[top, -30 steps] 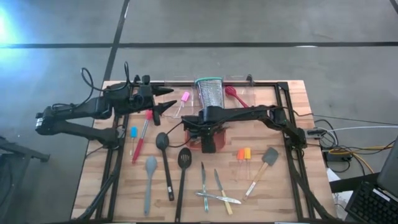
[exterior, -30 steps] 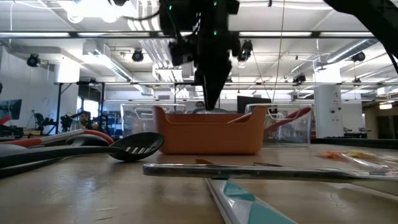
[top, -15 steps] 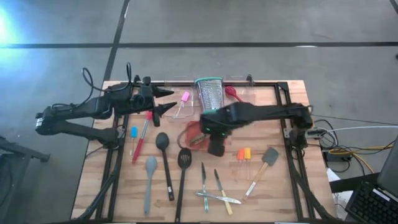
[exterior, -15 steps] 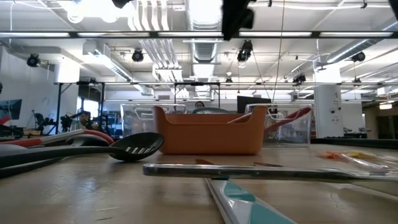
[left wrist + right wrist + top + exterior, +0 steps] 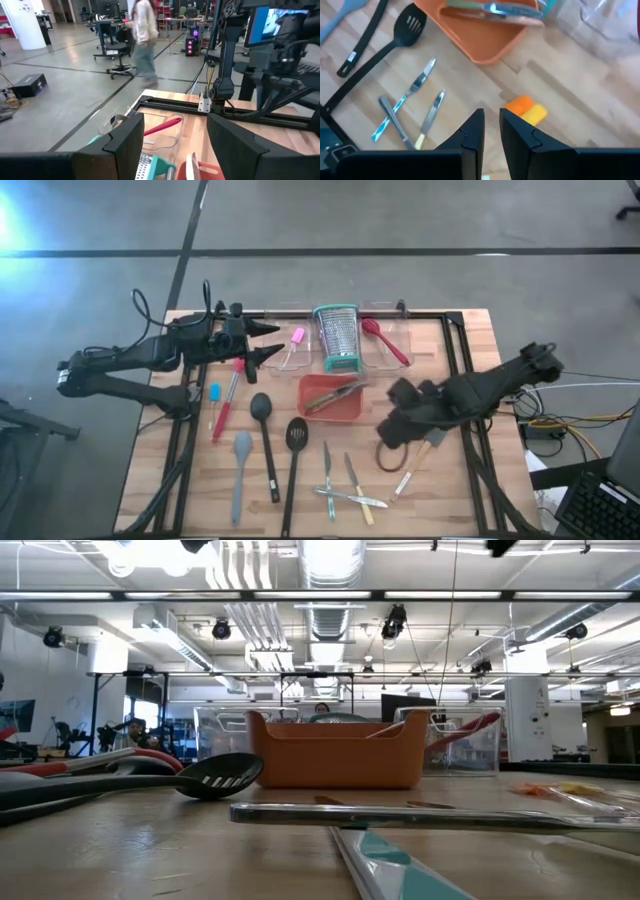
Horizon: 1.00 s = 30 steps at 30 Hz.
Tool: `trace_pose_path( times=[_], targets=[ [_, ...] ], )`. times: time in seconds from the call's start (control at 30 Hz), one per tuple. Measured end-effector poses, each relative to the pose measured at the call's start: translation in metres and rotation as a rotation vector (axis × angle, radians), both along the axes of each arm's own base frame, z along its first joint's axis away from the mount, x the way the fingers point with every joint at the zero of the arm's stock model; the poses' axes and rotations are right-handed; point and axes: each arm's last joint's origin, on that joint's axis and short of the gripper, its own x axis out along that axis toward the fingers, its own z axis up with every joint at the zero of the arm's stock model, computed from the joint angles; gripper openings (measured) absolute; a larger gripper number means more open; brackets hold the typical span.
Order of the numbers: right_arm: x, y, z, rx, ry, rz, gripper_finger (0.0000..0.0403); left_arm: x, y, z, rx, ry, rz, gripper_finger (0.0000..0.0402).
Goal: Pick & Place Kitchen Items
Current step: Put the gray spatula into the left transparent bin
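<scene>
Nearest the table's front edge lie the small knives, with the slotted turner at their ten o'clock. The right gripper hovers just beyond, its fingers almost closed on nothing. Further back, the orange tray holds a utensil. At ten o'clock, the left gripper waits, spread wide, empty.

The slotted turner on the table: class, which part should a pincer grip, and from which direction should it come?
Grip the slotted turner mid-handle, from straight above, fingers across the handle. It lies flat, and the handle is long and slim, with bare wood on both sides. The wide slotted head, near the orange tray, probably gives a poorer hold.
</scene>
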Motion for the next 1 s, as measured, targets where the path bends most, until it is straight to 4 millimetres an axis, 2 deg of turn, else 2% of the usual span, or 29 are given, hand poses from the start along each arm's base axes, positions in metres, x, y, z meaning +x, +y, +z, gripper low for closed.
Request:
trace_pose_path(
  times=[0.17,0.27,0.47,0.57,0.73,0.87,1.0],
  targets=[
    [-0.018,0.004,-0.006,0.046,-0.048,-0.033,0.0060,0.003,0.000,-0.002,-0.006,0.015,0.001,0.0223],
    [-0.013,0.016,-0.015,0.028,-0.111,0.050,0.0056,0.006,0.001,-0.004,0.016,0.034,-0.001,0.0223],
    [0.000,0.039,-0.027,-0.159,-0.210,0.112,0.0029,0.006,-0.002,-0.011,-0.066,0.080,-0.086,0.0223],
    [0.001,0.044,-0.034,-0.136,-0.211,0.041,0.0016,0.006,-0.002,-0.014,-0.097,0.108,-0.091,0.0223],
    [0.002,0.050,-0.054,0.001,-0.136,-0.066,0.0009,0.007,-0.002,-0.013,-0.099,0.097,-0.090,0.0223],
    [-0.004,0.050,-0.069,0.088,-0.085,-0.209,0.0010,0.009,-0.002,-0.015,-0.101,0.105,-0.090,0.0223],
    [-0.005,0.050,-0.074,0.102,-0.077,-0.239,0.0023,0.010,-0.002,-0.022,-0.103,0.179,-0.088,0.0223]
  ],
)
